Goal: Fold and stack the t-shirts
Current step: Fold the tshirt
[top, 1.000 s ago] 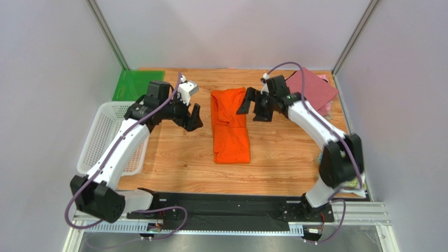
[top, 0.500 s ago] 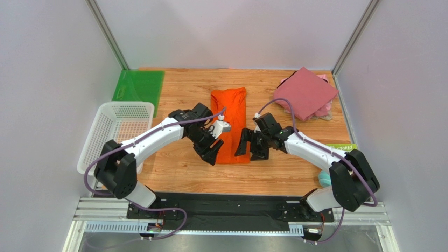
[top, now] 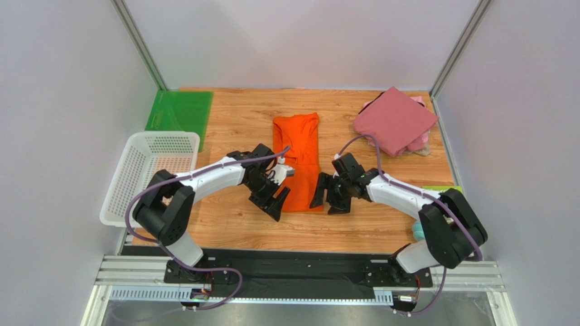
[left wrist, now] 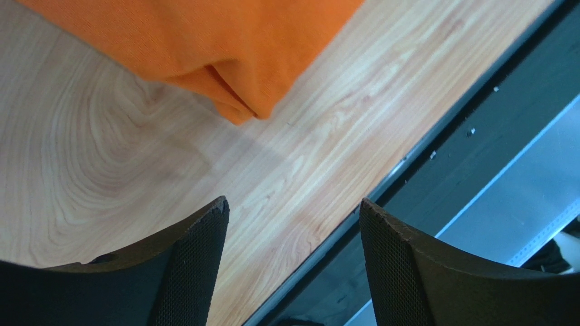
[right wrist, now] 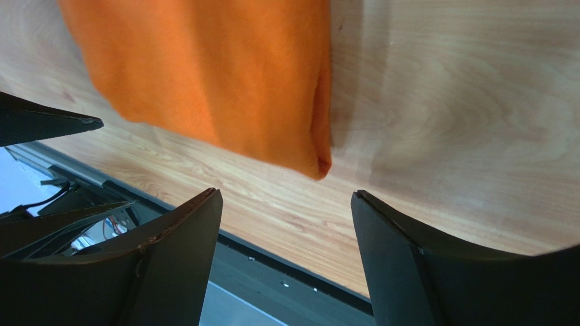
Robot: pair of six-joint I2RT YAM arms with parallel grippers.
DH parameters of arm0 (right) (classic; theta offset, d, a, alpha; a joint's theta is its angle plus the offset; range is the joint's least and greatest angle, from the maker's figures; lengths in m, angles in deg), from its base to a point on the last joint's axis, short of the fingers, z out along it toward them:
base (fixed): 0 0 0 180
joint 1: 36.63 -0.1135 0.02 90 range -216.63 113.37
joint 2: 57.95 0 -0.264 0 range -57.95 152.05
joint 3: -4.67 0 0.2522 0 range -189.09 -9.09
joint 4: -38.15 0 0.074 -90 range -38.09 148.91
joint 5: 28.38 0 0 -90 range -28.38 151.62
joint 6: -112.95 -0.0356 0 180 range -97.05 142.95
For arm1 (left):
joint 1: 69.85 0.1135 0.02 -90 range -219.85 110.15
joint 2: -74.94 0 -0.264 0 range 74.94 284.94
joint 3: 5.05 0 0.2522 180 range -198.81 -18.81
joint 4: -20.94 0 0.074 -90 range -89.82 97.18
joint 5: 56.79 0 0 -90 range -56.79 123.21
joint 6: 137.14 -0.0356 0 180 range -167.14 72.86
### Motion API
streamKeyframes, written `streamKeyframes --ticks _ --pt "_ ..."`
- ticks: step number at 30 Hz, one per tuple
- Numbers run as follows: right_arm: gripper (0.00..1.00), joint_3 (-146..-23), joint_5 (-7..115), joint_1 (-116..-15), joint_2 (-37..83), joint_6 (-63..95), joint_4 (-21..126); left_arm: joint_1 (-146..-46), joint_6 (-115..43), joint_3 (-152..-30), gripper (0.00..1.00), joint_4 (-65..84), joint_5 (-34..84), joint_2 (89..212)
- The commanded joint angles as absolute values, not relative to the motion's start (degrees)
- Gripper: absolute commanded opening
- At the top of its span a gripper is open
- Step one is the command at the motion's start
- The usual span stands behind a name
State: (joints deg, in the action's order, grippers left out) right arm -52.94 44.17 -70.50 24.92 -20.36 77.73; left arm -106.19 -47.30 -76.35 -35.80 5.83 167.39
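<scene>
Orange shirt lay centre frame, a long, soft, folded strip; left gripper and right gripper gaped wide, empty.

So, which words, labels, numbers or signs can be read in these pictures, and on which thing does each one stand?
No text can be read for certain.
Flat green plastic sheet: a small pale mark near its front left corner, too small to read.
Green label strip on the right side: faint print, blurred and partly hidden.
Bright orange cloth t-shirt: no print shows in any view.
</scene>
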Motion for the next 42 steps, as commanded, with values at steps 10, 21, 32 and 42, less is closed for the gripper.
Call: streamKeyframes --ticks 10,21,32,42 --pt "0.7 -56.3 42.2 -69.1 31.6 -22.0 72.2 -106.3 -40.8 -78.3 0.75 -26.5 9.0 176.4" --pt "0.59 -53.7 40.4 -69.1 31.3 -24.7 69.3 -106.9 -37.7 -79.1 0.73 -25.6 18.8 178.9" --pt "0.57 -52.7 39.6 -69.1 30.2 -25.2 68.4 -109.1 -38.0 -80.7 0.73 -26.5 24.0 184.1" --pt "0.52 -52.3 38.5 -69.1 30.8 -25.5 67.5 -109.1 -37.5 -81.7 0.63 -27.8 20.4 186.7"
